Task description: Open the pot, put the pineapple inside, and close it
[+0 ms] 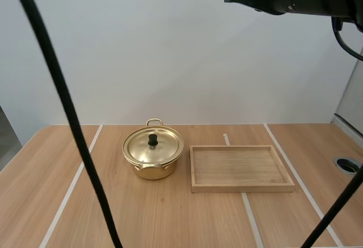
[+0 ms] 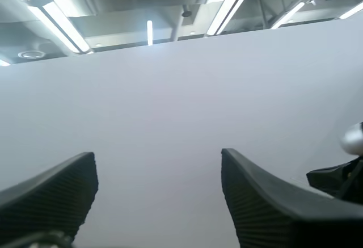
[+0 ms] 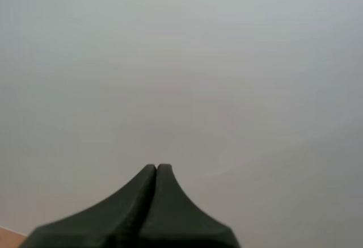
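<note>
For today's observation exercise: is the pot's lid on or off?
On. The lid sits flat over the gold pot, closing its rim, with the black knob pointing up.

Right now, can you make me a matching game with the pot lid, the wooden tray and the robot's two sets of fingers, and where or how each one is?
Things:
1. lid
2. wooden tray
3. left fingers
4. right fingers

Place or state:
a. shut together as one dark wedge
b. sitting on the gold pot
c. standing wide apart
d. on the table beside the pot

Pairs: 1-b, 2-d, 3-c, 4-a.
</note>
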Tool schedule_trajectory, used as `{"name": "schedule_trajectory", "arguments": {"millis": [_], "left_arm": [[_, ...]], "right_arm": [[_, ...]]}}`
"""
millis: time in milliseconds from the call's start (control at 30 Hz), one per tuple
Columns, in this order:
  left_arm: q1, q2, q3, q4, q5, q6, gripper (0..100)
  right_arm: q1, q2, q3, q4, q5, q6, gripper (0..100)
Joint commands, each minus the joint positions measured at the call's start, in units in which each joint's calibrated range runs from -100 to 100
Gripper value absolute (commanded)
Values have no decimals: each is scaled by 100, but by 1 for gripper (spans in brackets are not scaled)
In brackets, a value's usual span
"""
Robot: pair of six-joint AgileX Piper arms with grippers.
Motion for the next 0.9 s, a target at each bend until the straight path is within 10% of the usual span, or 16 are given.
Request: {"name": "schedule_trajectory", "arguments": {"millis": [0, 200, 367, 633, 867], "left_arm": [[-5, -521, 564, 1020, 95, -764, 100], [-5, -1456, 1850, 2426, -444, -1555, 100], [-5, -1800, 2888, 2695, -562, -2207, 100], [-422, -1841, 3784, 3541, -500, -2727, 100], [-467, -1841, 4332, 4409, 155, -3375, 100]], "right_arm": [[-15, -337, 15, 400, 311, -430, 0], [-15, -1263, 840, 1282, -337, -1024, 0], [-15, -2688, 2640, 3020, 148, -3161, 0], [-15, -3851, 5019, 2965, 250, -3300, 0], [-15, -3884, 5707, 2669, -387, -3252, 0]]}}
